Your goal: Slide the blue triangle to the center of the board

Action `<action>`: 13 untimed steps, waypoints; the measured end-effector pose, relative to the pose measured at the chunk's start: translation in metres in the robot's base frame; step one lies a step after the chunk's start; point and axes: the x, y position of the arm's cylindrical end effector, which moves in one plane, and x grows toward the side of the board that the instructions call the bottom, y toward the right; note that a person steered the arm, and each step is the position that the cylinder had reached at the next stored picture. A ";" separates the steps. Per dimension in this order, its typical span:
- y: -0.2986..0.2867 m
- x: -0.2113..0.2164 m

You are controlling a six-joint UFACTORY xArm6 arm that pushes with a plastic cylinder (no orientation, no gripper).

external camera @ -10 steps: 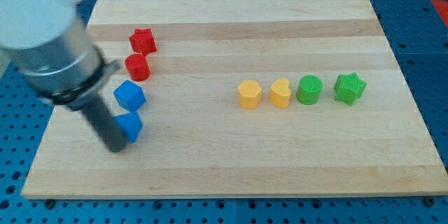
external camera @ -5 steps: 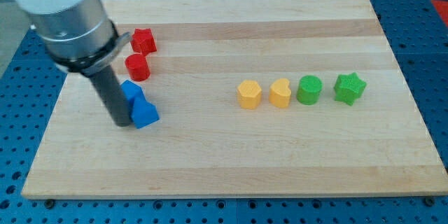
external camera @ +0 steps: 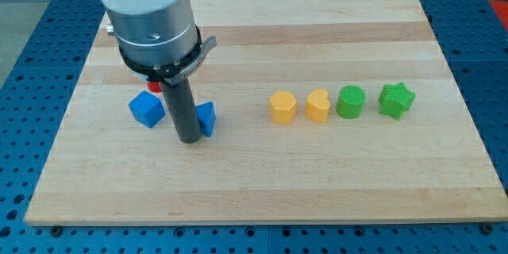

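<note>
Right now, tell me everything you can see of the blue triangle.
The blue triangle is a small, solid, matte block, plastic by the look of it. It lies flat on the wooden board, left of the board's middle. My tip is against its left side, and the rod hides that side. To its right is the yellow row; the other blue block is apart, beyond the rod.

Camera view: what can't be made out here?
- Red blocks: only a sliver shows in the camera view; the arm's body hides the rest.
- Blue triangle: its left part hidden by the rod; my tip is against its left side.
- Board's top-left corner: behind the arm.
</note>
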 end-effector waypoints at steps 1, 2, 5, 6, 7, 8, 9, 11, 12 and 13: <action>0.000 -0.014; -0.003 -0.017; -0.016 -0.024; -0.016 -0.004; -0.016 -0.019; -0.013 -0.028; -0.006 -0.028; -0.002 -0.028; 0.006 -0.028; 0.017 -0.028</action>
